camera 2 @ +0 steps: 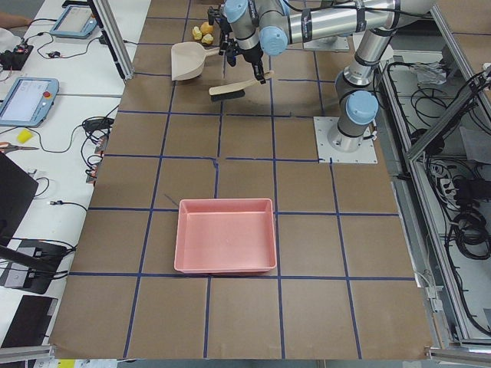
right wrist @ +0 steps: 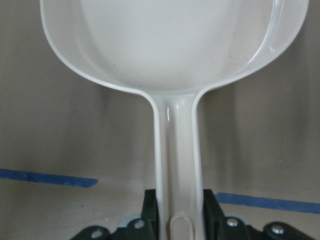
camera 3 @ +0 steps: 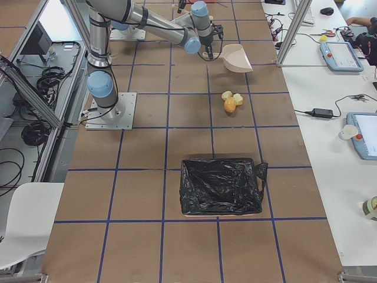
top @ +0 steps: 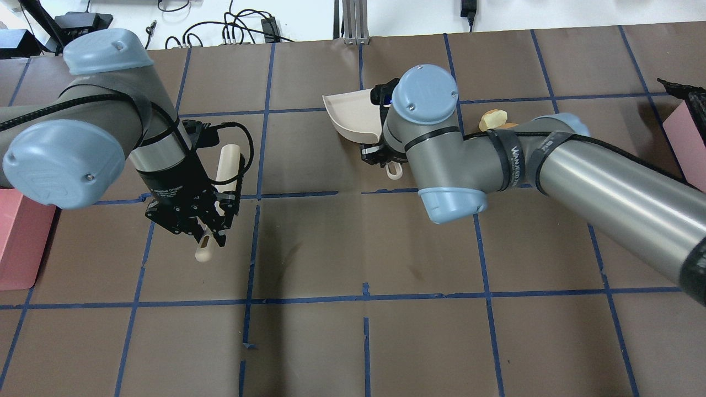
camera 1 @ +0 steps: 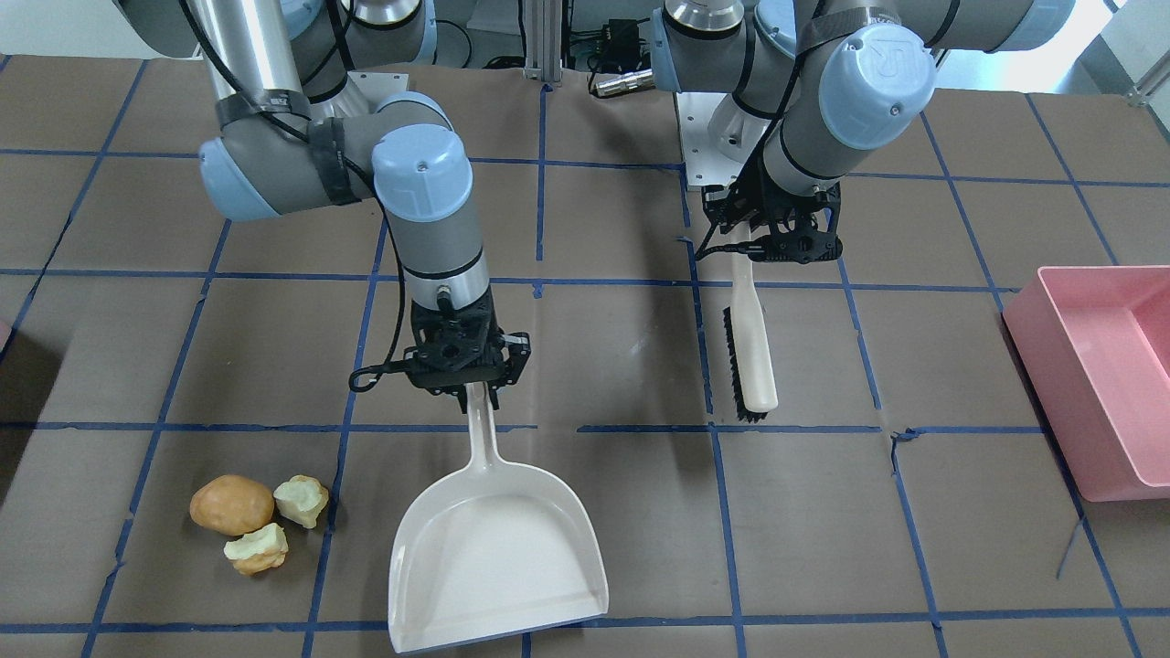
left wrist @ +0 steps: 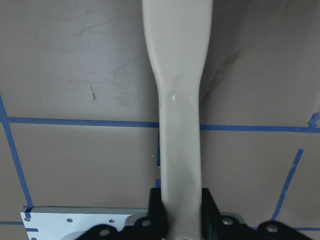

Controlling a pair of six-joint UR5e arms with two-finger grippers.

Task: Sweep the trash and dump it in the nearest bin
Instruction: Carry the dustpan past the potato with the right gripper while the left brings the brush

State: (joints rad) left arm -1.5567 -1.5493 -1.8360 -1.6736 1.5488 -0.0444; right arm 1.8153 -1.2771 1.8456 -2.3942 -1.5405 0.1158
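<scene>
The trash is a brown lump (camera 1: 231, 504) and two pale apple-core chunks (camera 1: 302, 500) (camera 1: 257, 548), grouped on the table; they also show in the exterior right view (camera 3: 230, 105). My right gripper (camera 1: 477, 388) is shut on the handle of the white dustpan (camera 1: 498, 557), whose empty pan shows in the right wrist view (right wrist: 175, 45). The trash lies beside the pan, apart from it. My left gripper (camera 1: 766, 247) is shut on the handle of a cream brush (camera 1: 754, 352) with black bristles; the handle fills the left wrist view (left wrist: 180, 100).
A pink bin (camera 1: 1097, 375) stands on my left side, also seen in the exterior left view (camera 2: 226, 236). A bin lined with a black bag (camera 3: 221, 186) stands on my right side. Brown table paper with blue tape lines lies between them.
</scene>
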